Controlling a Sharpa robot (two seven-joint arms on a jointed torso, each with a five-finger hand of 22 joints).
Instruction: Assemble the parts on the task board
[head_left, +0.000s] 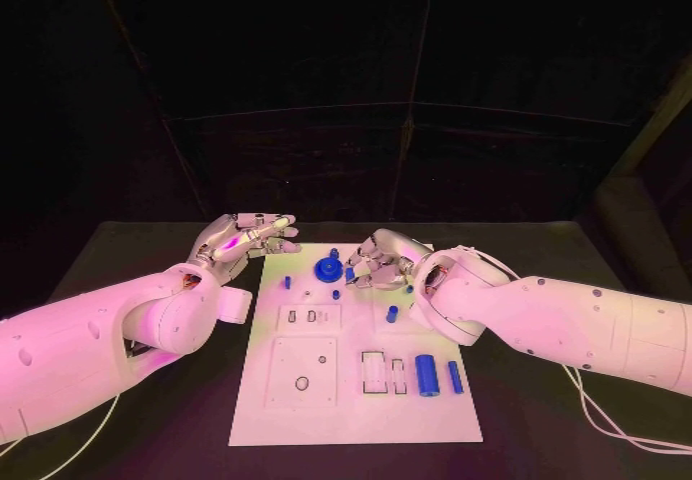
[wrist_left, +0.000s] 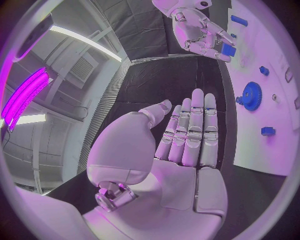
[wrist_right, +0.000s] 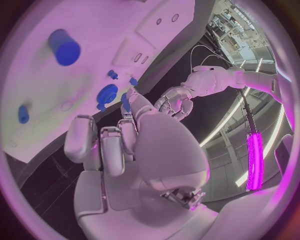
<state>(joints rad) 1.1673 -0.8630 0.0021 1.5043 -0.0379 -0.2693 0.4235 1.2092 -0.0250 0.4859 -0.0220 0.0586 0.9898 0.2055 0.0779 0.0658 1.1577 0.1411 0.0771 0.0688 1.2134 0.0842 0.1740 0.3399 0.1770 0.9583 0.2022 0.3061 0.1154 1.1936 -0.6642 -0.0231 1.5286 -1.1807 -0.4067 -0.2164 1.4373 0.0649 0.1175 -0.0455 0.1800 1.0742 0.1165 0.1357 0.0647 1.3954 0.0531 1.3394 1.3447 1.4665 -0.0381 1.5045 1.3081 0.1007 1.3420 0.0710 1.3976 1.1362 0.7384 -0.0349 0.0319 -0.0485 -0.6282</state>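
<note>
- The head view looks steeply down from above the near edge of the task board (head_left: 356, 400), taking in the whole board and both arms.
- The left wrist view sits close behind the left hand (wrist_left: 181, 150), facing along its fingers beside the board.
- The right wrist view sits close behind the right hand (wrist_right: 125, 145), over the board.
- All three share the blue gear (head_left: 329, 268) on the board.

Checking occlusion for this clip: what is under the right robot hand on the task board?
The right robot hand hovers over the far right part of the task board, beside the blue gear. A small blue part shows at its fingertips; anything else beneath is covered.
</note>
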